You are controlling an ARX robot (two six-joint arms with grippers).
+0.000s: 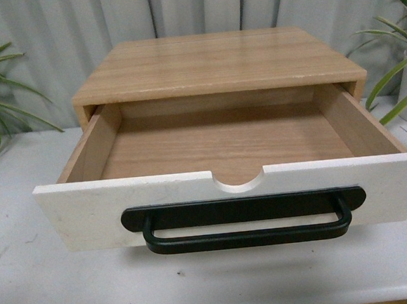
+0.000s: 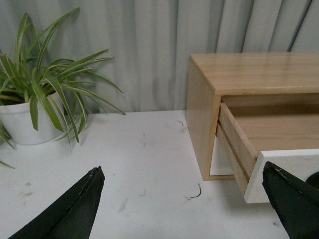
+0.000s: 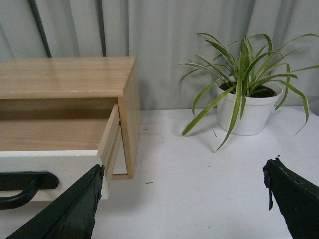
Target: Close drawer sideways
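Note:
The drawer (image 1: 74, 211) stands pulled far out of a light wood cabinet (image 1: 214, 63). It has a white front, a long black bar handle (image 1: 245, 221), a half-round notch in the top edge and a bare wood bottom. Neither arm shows in the front view. My left gripper (image 2: 182, 199) is open and empty over the white table, beside the drawer's left front corner (image 2: 284, 164). My right gripper (image 3: 182, 199) is open and empty beside the drawer's right front corner (image 3: 55, 164); one black finger (image 3: 75, 209) overlaps that corner.
A potted spider plant (image 2: 30, 114) stands left of the cabinet and another (image 3: 249, 107) stands right of it. A grey curtain (image 1: 192, 8) hangs behind. The white table (image 1: 52, 290) runs under everything, with its front edge close below the drawer front.

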